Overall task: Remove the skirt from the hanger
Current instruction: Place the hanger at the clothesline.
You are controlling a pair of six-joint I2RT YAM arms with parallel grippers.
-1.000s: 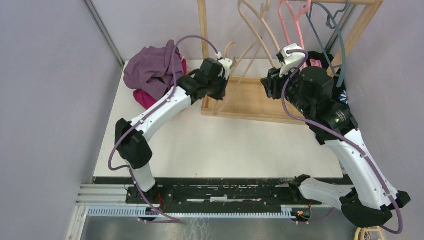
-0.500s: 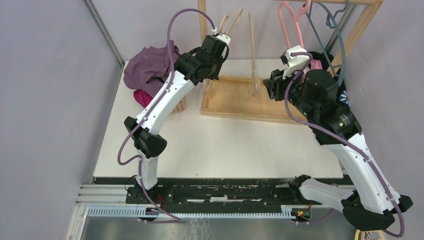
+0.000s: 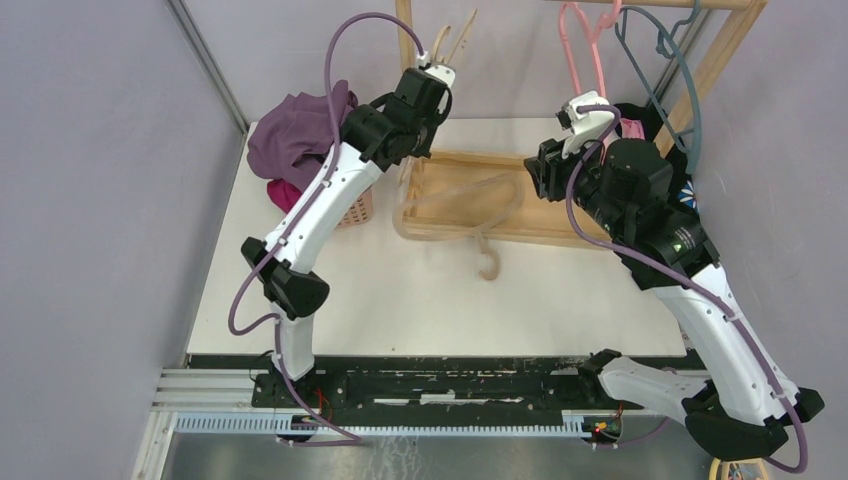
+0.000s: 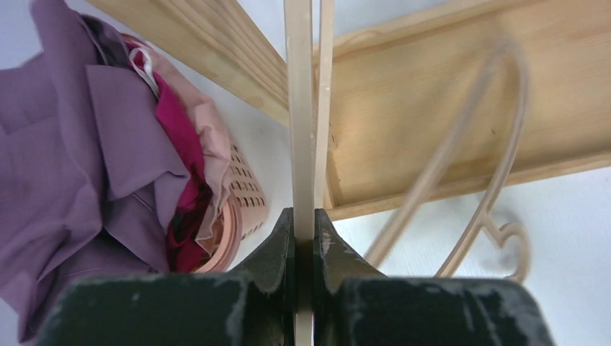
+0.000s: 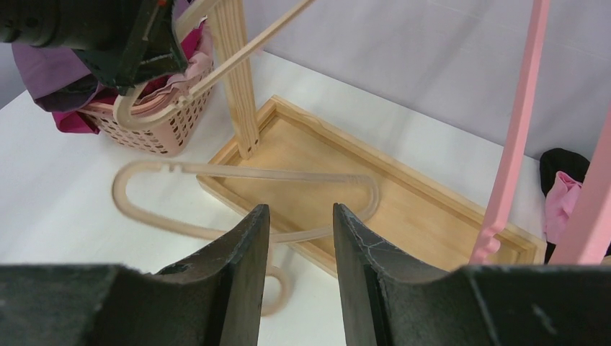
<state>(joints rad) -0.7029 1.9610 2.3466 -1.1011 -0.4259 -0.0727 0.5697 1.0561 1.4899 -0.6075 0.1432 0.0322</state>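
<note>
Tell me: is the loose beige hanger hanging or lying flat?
Neither: the beige hanger is falling, still in mid-air above the wooden base and the table.

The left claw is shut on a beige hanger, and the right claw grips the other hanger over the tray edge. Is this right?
No: in the right wrist view the right claw is open, not touching the other hanger. The left claw is shut on a beige hanger.
</note>
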